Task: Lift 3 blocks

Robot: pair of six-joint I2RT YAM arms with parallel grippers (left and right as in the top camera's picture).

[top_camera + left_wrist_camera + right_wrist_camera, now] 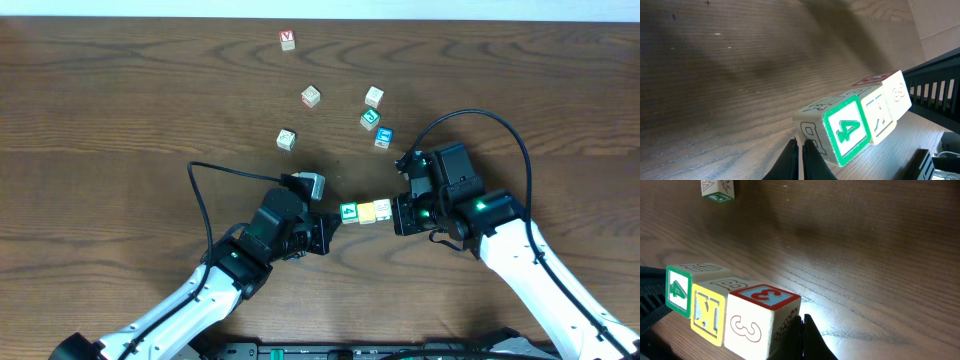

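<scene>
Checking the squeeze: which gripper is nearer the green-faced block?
Left. The left gripper touches the green-faced block; the right gripper is at the row's other end, against the red-marked block, with the yellow block between.

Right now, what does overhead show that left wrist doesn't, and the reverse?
Overhead only: left arm, right arm, six loose wooden cubes farther up the brown wooden table. Left wrist only: the black outlines on the sides of the green-faced wooden cube. Both: that cube, the yellow wooden cube and the pale red-marked wooden cube in one touching row, left gripper shut at the green end.
</scene>
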